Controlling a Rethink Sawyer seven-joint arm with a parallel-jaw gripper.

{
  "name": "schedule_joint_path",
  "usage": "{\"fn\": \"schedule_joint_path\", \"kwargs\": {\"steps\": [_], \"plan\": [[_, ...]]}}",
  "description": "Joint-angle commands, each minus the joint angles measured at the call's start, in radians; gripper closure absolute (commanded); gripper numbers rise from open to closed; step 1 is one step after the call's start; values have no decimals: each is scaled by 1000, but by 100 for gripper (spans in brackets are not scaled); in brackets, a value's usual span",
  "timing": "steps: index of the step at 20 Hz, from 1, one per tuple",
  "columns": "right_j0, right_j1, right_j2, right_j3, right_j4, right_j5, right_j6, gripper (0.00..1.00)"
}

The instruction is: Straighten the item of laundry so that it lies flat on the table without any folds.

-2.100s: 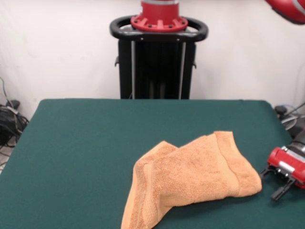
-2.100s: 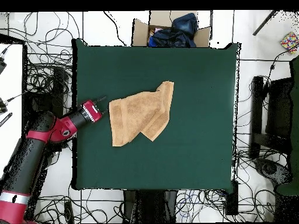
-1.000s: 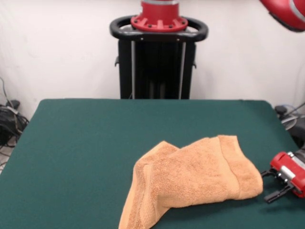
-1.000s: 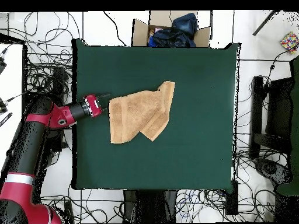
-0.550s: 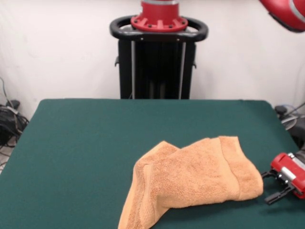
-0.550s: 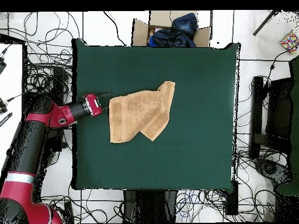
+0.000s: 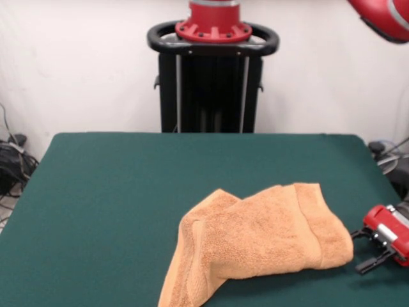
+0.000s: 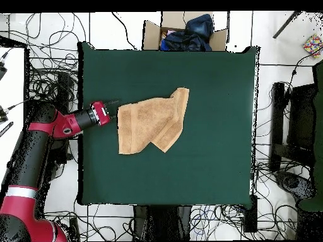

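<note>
Your towel [image 7: 255,240] lies crumpled on the green desk [image 7: 128,192], folded over itself, and its near corner is cut off by the bottom edge of the front view. The folds hide how much cloth lies underneath. From overhead, the towel [image 8: 151,121] sits left of the desk's [image 8: 208,164] middle. Your end effector [image 7: 367,249] is low at the towel's edge, its dark fingers [image 7: 369,262] fully parted with nothing held between them. Overhead, the end effector [image 8: 113,110] is just beside the towel; whether it touches is hard to tell.
</note>
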Motion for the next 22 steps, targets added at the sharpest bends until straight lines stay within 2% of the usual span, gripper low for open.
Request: {"fn": "schedule_joint_path", "kwargs": {"steps": [1,11,13,22], "plan": [[-44,149,109,-68,16,-135,112,0],[-47,145,141,-44,-33,-243,101,0],[-50,142,162,-42,-46,-263,63,0],[-61,158,145,-50,-105,-319,82,0]]}}
